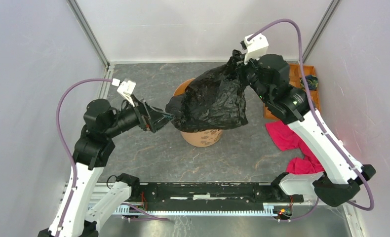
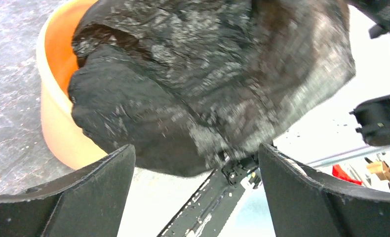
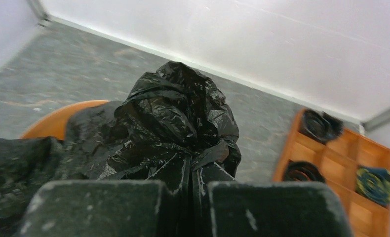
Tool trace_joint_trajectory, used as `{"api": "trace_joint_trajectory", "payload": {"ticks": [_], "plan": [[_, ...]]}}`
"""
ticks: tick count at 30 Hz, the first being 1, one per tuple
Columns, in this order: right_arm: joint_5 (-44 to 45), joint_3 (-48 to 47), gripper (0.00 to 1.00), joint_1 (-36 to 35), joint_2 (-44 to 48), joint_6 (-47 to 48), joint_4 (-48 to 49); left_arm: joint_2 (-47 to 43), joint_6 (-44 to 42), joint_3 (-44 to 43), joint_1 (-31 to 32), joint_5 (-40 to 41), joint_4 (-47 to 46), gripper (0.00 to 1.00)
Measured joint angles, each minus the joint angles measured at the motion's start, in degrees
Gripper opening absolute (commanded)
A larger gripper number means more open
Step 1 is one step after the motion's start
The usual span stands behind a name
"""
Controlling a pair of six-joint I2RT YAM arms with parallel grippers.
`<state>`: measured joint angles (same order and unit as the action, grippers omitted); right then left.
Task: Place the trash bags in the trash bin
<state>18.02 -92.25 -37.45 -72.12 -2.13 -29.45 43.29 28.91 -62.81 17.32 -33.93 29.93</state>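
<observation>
Top view first: the bag [image 1: 217, 98] hangs off the right fingers [image 1: 240, 61], which sit up high at the far side of the bin [image 1: 200, 137]. It drapes over most of the bin's mouth, so only a bit of rim shows on the left and the lower wall pokes out underneath. From up there I honestly can't tell if any of it is actually inside. The left fingers [image 1: 164, 117] point in from the side, right at the bag's lower left corner.

The left wrist view settles what the top one can't: those fingers [image 2: 99, 192] are spread wide, one in each bottom corner, gripping nothing. The bag [image 2: 208, 74] bulges just past them, lying over the bin's [image 2: 52, 113] rim, with some orange inner wall showing on the left.

The right wrist view shows that grip up close: the fingers [image 3: 99, 207] are pressed together with a pleat of film pinched between them, and the bag [image 3: 178, 113] is bunched up just beyond. The bin [image 3: 59, 118] is only a curve of rim here. You also get the tray [image 3: 331, 168] with dark rolls [image 3: 319, 126] in its compartments, which the arm mostly hides from above.

The pink cloth [image 1: 284, 136] only shows in the top view, on the table [image 1: 148, 153] by the right arm.
</observation>
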Motion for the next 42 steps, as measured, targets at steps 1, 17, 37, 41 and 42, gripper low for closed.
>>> {"api": "trace_joint_trajectory", "payload": {"ticks": [1, 17, 37, 41, 42], "plan": [[1.0, -0.3, 0.01, 0.0, -0.7, 0.3, -0.7, -0.4, 0.0, 0.0, 0.0, -0.6, 0.0, 1.00], [2.7, -0.6, 0.01, 0.0, -2.9, 2.1, -3.0, 6.3, 10.9, 10.4, 3.1, -8.7, -19.9, 0.91], [-15.7, 9.8, 0.01, 0.0, 2.3, -7.5, 6.2, 30.4, 11.5, -0.9, 11.8, 9.5, -18.1, 0.99], [-16.8, 9.9, 0.01, 0.0, 2.1, -8.2, 6.3, 25.6, 9.6, -0.9, 11.9, 9.6, -15.8, 1.00], [-16.8, 9.9, 0.01, 0.0, 2.1, -8.2, 6.3, 23.7, 8.6, -1.0, 11.9, 9.5, -14.7, 1.00]]}}
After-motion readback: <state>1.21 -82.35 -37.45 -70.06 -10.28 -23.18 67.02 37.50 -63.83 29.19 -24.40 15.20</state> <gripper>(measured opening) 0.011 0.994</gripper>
